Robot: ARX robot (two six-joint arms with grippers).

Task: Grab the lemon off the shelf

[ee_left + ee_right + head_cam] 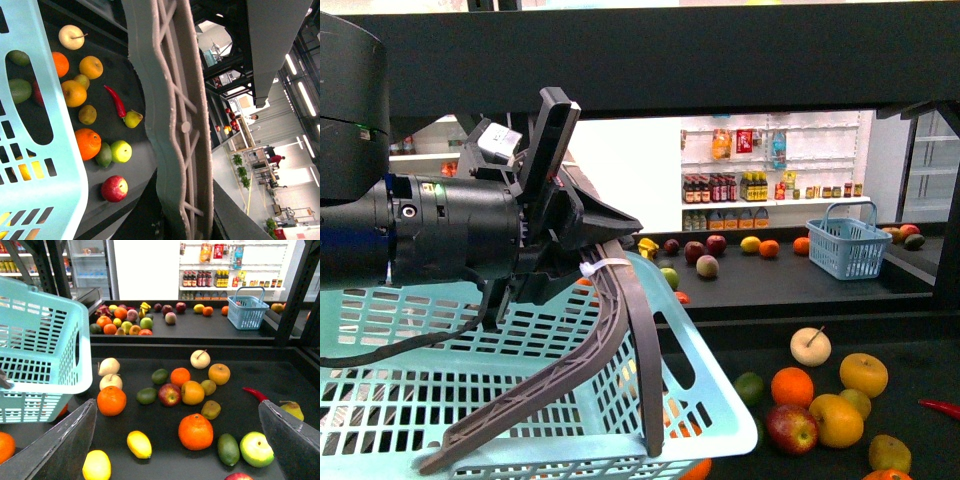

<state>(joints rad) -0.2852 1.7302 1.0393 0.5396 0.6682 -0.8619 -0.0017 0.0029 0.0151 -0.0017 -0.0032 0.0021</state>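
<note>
1. Nearest of all is the right gripper [177, 404]. Its two dark fingers [60, 445] stand wide apart with nothing between them, so it is open and, I judge, lined up to come down over a fruit
2. Just beyond it, in the gap between those fingers, the lemon [139, 444] lies on its side on the near part of the shelf [165, 467], touching nothing. A second yellow oval [96, 466] lies just beside it, closer to the camera, and looks like another lemon
3. A large orange [195, 431] sits near the lemon with bare tray between them. A dark green fruit [228, 449] and a green apple [256, 449] lie past the orange. That gap should let the fingers close on the lemon without nudging its neighbours
4. On the left, the left gripper [595, 240] is clamped on the grey handle [620, 330] of the pale blue basket [440, 400]. It holds the basket up beside the fruit, probably so that the picked lemon has somewhere to go
5. Far behind, another dark tray carries more fruit and a small blue basket [247, 310]
</note>
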